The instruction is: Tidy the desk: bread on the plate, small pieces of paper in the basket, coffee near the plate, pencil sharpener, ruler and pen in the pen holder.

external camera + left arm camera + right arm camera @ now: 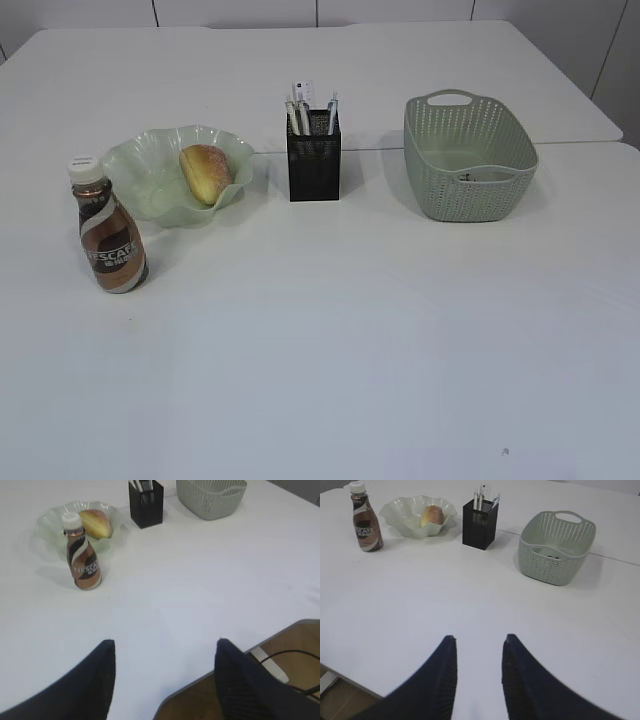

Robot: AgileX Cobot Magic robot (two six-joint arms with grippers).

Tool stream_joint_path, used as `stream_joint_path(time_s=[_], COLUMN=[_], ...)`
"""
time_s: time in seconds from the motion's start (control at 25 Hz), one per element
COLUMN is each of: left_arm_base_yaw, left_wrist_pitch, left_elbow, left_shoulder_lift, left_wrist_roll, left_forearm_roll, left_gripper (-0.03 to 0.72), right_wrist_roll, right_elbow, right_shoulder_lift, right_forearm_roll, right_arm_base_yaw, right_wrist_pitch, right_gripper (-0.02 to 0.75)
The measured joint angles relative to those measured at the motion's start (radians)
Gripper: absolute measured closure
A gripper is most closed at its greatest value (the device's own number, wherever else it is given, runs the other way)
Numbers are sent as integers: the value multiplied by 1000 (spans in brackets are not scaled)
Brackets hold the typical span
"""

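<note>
The bread (205, 172) lies in the ruffled green plate (140, 160) at the left of the white desk (350, 330). Just in front of the plate stands the brown coffee (110, 240) bottle, upright. The black mesh pen holder (313, 155) holds a pen (331, 112) and other upright items; I cannot make out the ruler or the pencil sharpener. The sage-green basket (470, 155) shows small scraps of paper (472, 178) inside. Neither arm appears in the exterior view. My left gripper (165, 642) hangs open and empty over the desk's near edge. My right gripper (479, 637) is open and empty above bare desk.
The desk's near edge (210, 677) with brown floor and a cable (285, 655) shows under the left gripper. A seam (560, 143) between two tabletops runs behind the basket.
</note>
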Motion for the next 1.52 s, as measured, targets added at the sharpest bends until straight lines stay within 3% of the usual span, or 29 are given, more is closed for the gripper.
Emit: stream_joint_path(time_s=[0.08, 0.36, 0.64, 0.88, 0.92, 1.04, 1.52], left_arm_base_yaw=[0, 0, 2, 2, 2, 2, 2], left_wrist_pitch=[0, -2, -35, -42, -42, -42, -46], left_elbow=[63, 192, 239, 239, 239, 239, 241], left_shoulder_lift=[-33, -58, -58, -58, -58, -58, -58], left_wrist_roll=[12, 57, 68, 68, 68, 68, 68], left_forearm_roll=[5, 111, 155, 157, 157, 157, 159], left_gripper=[246, 246, 246, 246, 246, 246, 250], right_wrist_roll=[13, 273, 343, 248, 170, 121, 21], right_elbow=[11, 33, 38, 38, 30, 13, 27], right_shoulder_lift=[0, 0, 0, 0, 0, 0, 0], right_forearm_roll=[-16, -263, -328, -243, -130, -37, 11], right_arm_base_yaw=[0, 0, 0, 0, 0, 0, 0], right_wrist_pitch=[-10, -32, -34, -34, -24, 26, 148], right_gripper=[477, 477, 477, 494, 506, 511, 512])
